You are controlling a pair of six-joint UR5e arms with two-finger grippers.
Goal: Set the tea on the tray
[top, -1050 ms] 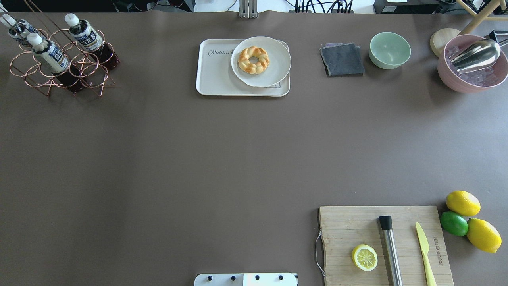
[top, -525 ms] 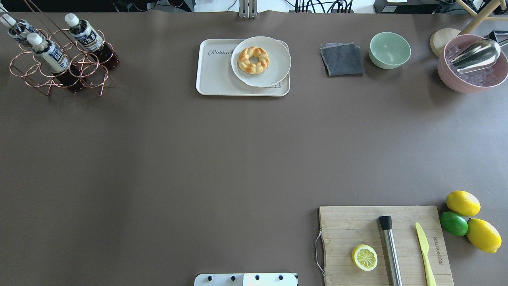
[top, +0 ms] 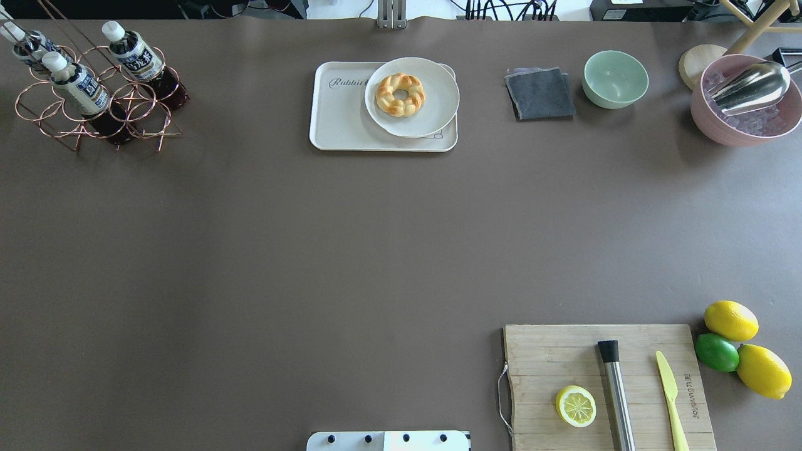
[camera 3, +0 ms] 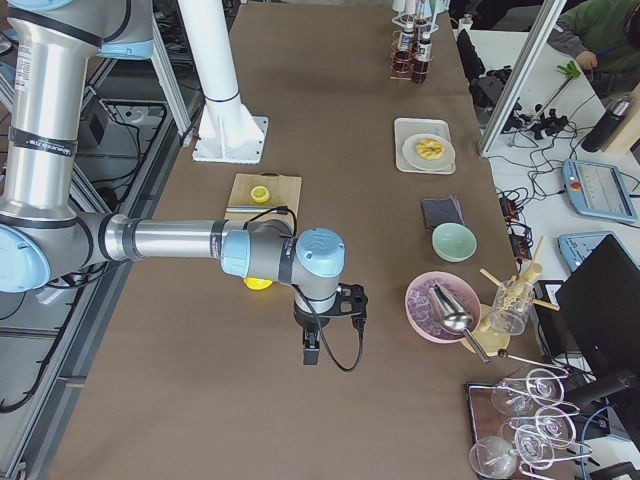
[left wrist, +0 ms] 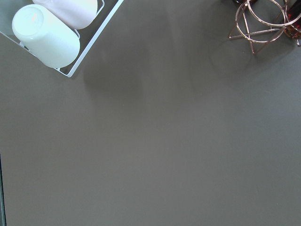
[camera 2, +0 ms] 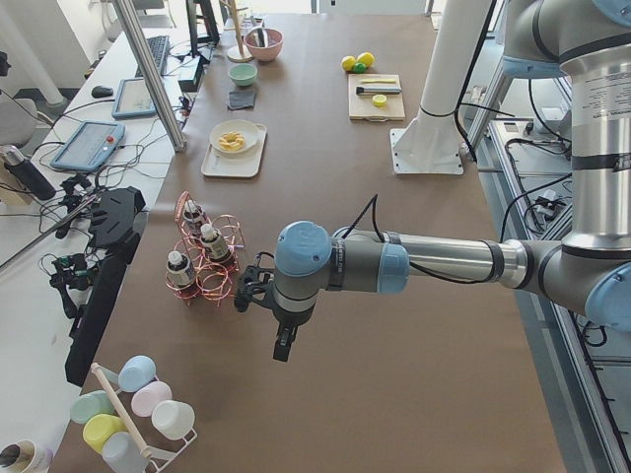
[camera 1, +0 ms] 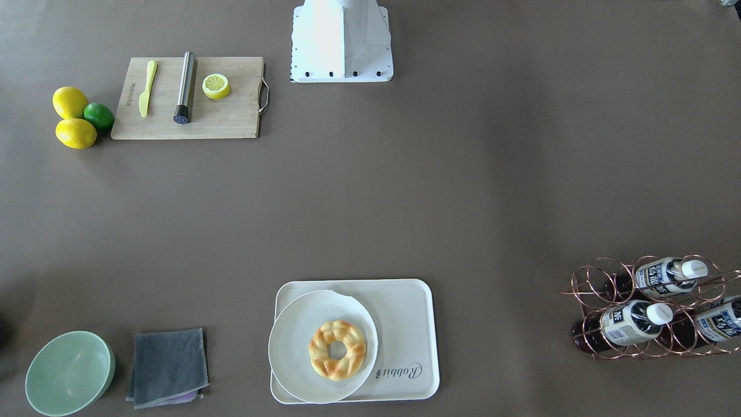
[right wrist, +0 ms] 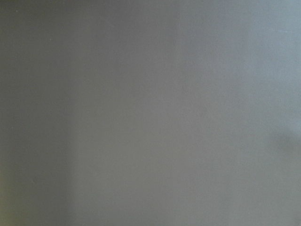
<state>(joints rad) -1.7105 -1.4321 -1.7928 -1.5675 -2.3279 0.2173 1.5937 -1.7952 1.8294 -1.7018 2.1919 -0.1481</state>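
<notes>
The tea [top: 135, 59] lies racked at the desk's [top: 282, 250] ten o'clock corner, the tray [top: 341, 125] by its twelve o'clock edge, broad desk between; how far the left tool [camera 2: 283, 347] and right tool [camera 3: 311, 352] are open cannot be told.

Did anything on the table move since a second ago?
No, nothing moved that I can see. The tea bottles lie where they were, none has been picked up, and the tray keeps its spot with the plate and doughnut on it.
</notes>
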